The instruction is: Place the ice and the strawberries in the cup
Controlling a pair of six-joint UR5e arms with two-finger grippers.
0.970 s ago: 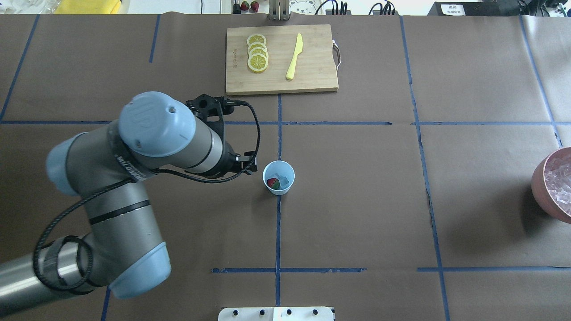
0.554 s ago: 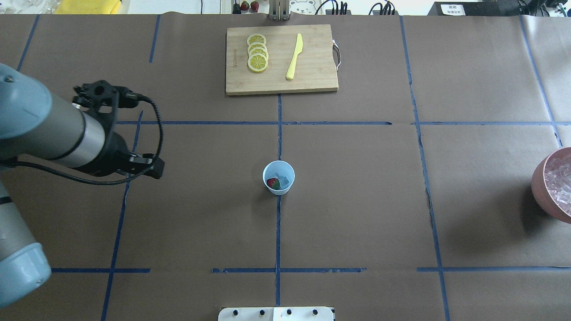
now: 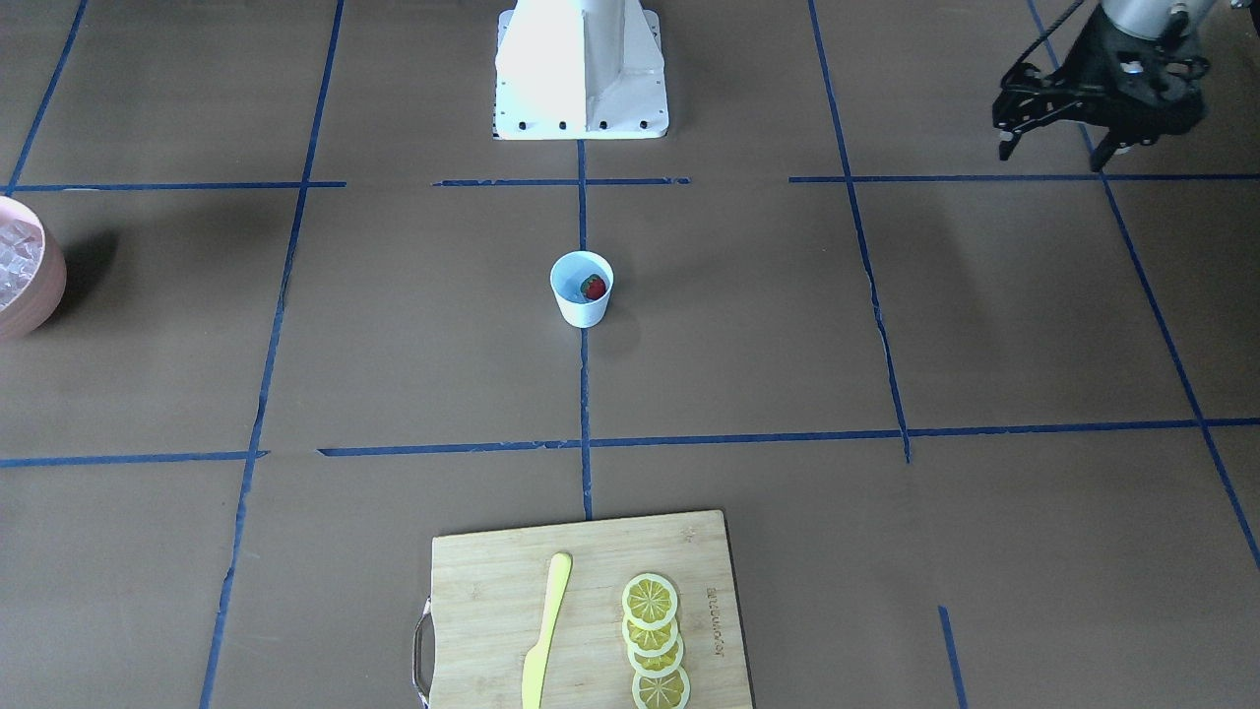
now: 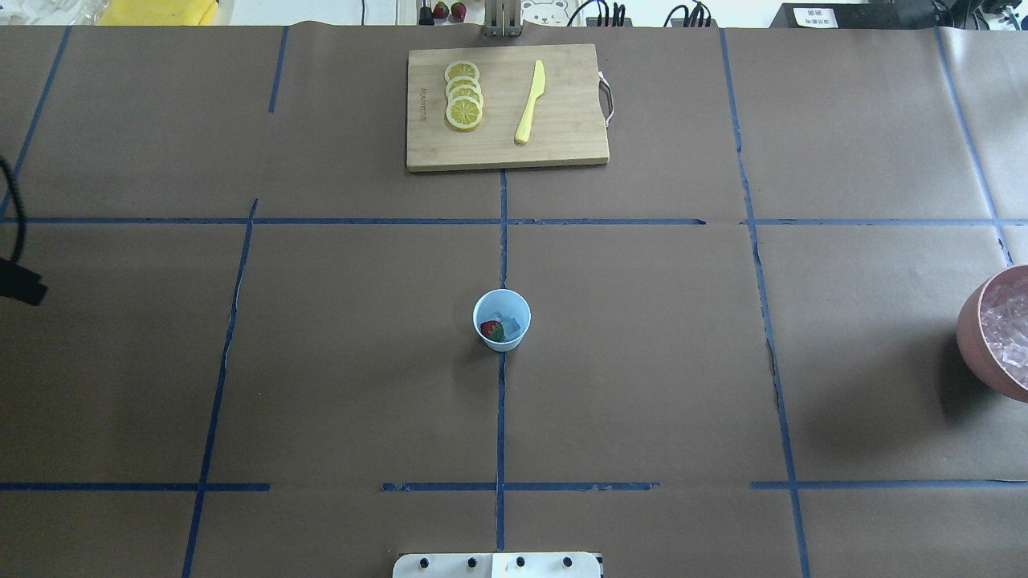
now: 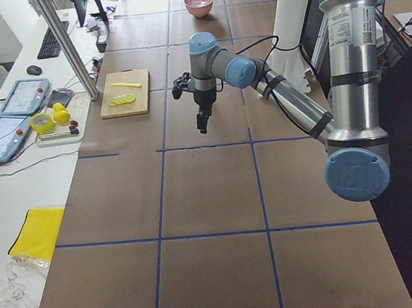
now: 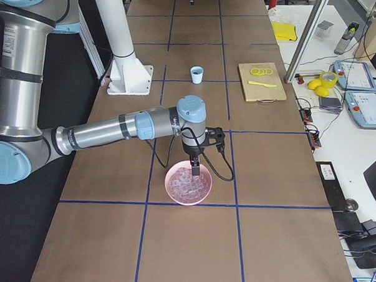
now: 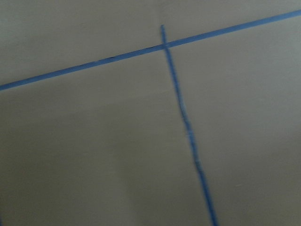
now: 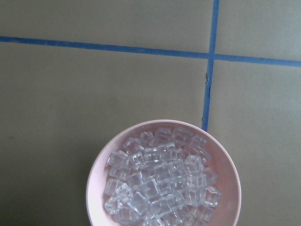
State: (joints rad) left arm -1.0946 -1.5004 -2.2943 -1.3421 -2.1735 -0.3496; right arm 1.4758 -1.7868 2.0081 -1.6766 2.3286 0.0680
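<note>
The white cup (image 4: 502,319) stands at the table's centre, on a blue tape line. Inside it lie a red strawberry (image 4: 491,328) and a clear cube of ice (image 4: 511,322). The front view shows the same cup (image 3: 581,288) and strawberry (image 3: 593,287). My left gripper (image 3: 1053,153) hangs open and empty far to the cup's left, above bare paper. My right gripper (image 6: 194,167) hovers high above the pink bowl (image 6: 173,190) heaped with ice (image 8: 160,179). I cannot tell whether it is open or shut. Its wrist view looks straight down on the bowl (image 8: 92,183).
A wooden cutting board (image 4: 566,128) at the far edge carries lemon slices (image 4: 463,96) and a yellow knife (image 4: 530,102). The pink bowl (image 4: 973,333) sits at the table's right edge. Two red berries (image 4: 449,10) lie beyond the table. The robot base (image 3: 581,69) stands at the near edge.
My left arm has swung from beside the cup far to the left, almost out of the overhead view. The cup and its contents have not moved.
</note>
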